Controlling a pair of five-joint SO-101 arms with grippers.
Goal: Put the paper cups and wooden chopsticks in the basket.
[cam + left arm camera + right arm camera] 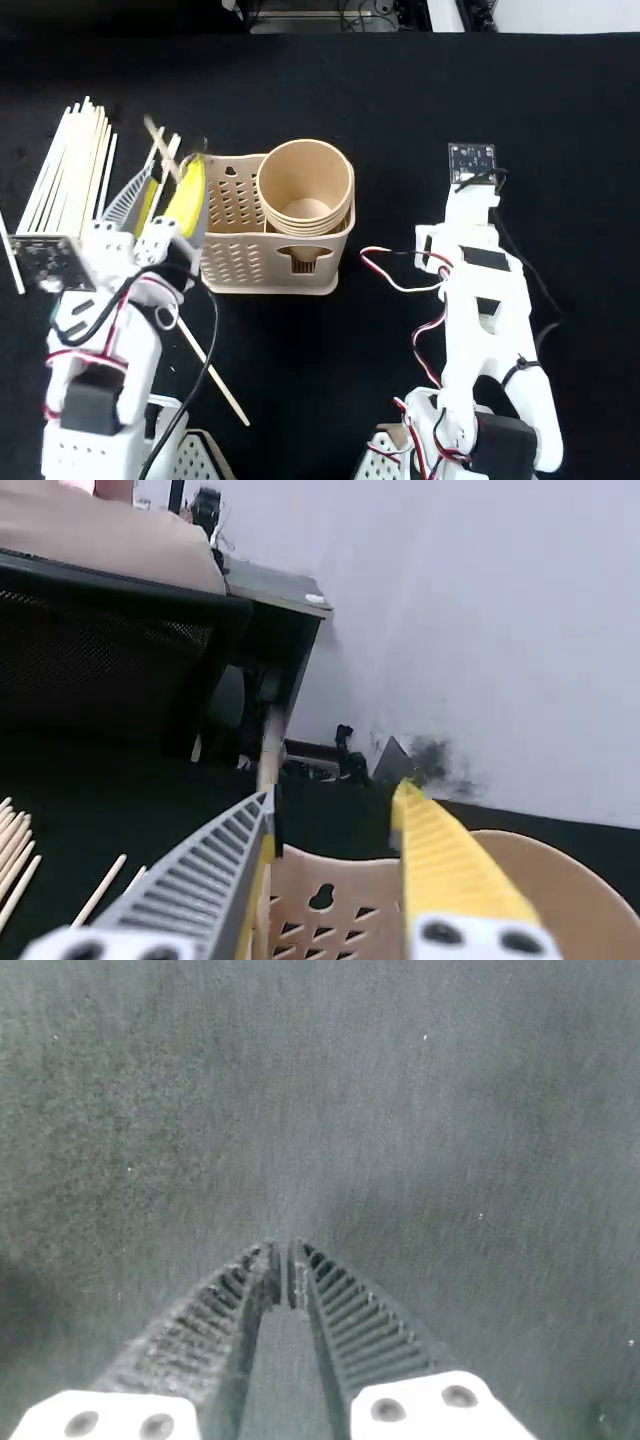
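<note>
- Left gripper [335,798] fingers stand apart above the basket [235,262] rim; a chopstick [270,745] leans on the grey finger.
- I'd centre over the free compartment beside the paper cups [305,185].
- Right gripper [285,1260] pinched closed, empty.

Right tool [285,1255], ribbed jaws tip to tip, over the dark speckled table surface [450,1100].

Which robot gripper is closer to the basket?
Left. The left gripper is right beside the basket, at the end away from the paper cups. The right gripper hangs over bare black table, well off past the cups' end.
</note>
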